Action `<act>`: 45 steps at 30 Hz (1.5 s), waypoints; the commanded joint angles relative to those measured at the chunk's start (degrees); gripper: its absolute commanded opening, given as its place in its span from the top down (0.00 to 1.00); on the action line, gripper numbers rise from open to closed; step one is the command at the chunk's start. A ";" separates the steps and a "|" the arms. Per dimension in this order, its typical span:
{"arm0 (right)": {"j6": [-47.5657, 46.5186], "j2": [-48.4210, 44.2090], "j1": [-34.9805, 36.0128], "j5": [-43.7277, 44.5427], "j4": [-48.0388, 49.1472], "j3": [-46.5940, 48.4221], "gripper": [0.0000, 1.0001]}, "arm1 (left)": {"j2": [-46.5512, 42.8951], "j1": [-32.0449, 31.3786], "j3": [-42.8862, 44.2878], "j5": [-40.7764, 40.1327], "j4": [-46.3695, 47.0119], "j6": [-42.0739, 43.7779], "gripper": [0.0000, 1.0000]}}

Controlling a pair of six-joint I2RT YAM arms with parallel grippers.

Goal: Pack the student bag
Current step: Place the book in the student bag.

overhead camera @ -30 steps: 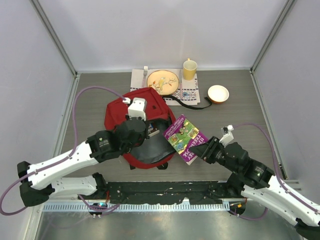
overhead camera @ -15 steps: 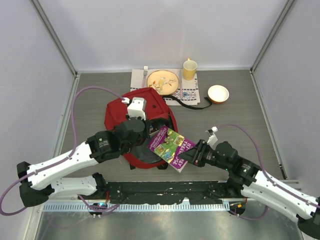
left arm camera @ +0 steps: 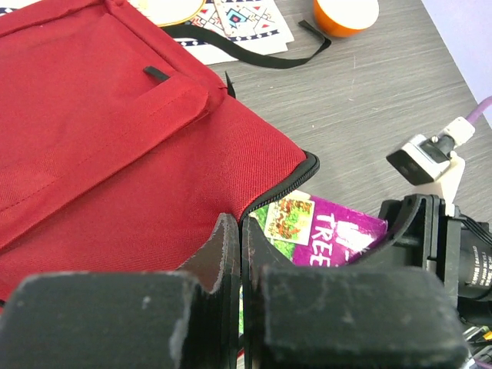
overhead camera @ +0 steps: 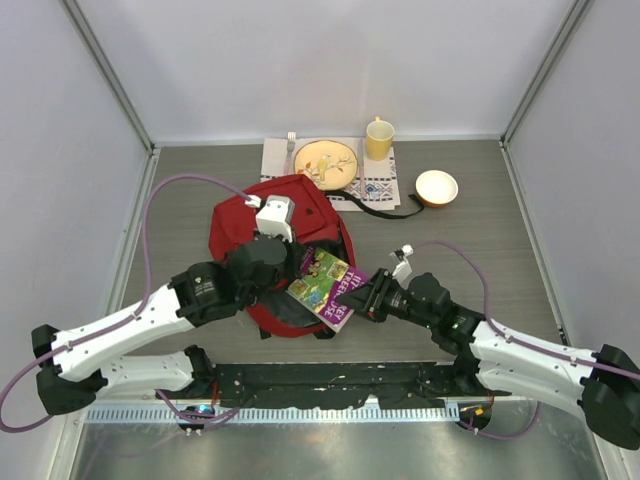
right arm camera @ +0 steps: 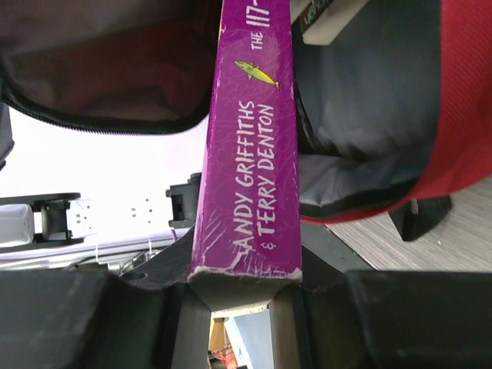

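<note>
Student bag point(overhead camera: 238, 225) lies mid-table point(overhead camera: 470, 230), a bit left of centre, red front up and mouth toward the arm bases; left gripper point(left arm camera: 240, 234) is clenched tight on the zippered rim of the upper flap. Right of that, right gripper point(right arm camera: 244, 286) grasps 1 purple book point(right arm camera: 250, 138) by its near end, spine to the wrist camera, far end reaching into the grey-lined mouth. Behind the bag, a placemat point(overhead camera: 380, 188) carries a plate point(overhead camera: 325, 162) and a yellow mug point(overhead camera: 379, 138), with an orange bowl point(overhead camera: 436, 186) further right.
</note>
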 commanded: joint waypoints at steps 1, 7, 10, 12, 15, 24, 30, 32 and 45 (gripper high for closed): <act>-1.04 2.29 -0.03 3.31 13.57 6.41 0.99 | -2.01 -0.15 1.06 1.74 6.45 -0.35 1.00; 1.85 10.19 -0.11 2.35 21.21 9.23 0.99 | -1.39 -0.15 1.94 2.89 6.98 -0.26 1.00; 3.44 14.32 -0.03 3.84 24.37 9.75 0.99 | -1.57 -0.15 1.68 3.76 7.94 -0.70 1.00; 4.75 17.05 -0.03 4.90 29.00 9.58 0.99 | -2.00 -0.15 1.41 4.03 8.29 -1.31 1.00; 8.27 22.68 -0.02 7.88 37.70 7.92 0.99 | -3.32 -0.15 0.19 4.38 9.52 -2.10 1.00; 9.15 38.12 3.05 21.16 41.77 14.66 0.99 | -4.29 -0.15 0.71 4.91 8.91 -2.10 1.00; 11.08 50.80 3.14 19.50 47.67 22.93 0.96 | -5.08 -0.15 1.76 2.89 3.73 -0.09 1.00; 10.83 53.97 2.79 18.97 46.62 25.13 0.95 | -6.31 -0.15 1.42 2.54 1.97 0.71 1.00; 10.65 57.41 4.72 15.19 49.34 14.60 0.27 | -11.86 -0.15 -2.81 1.48 1.53 0.09 1.00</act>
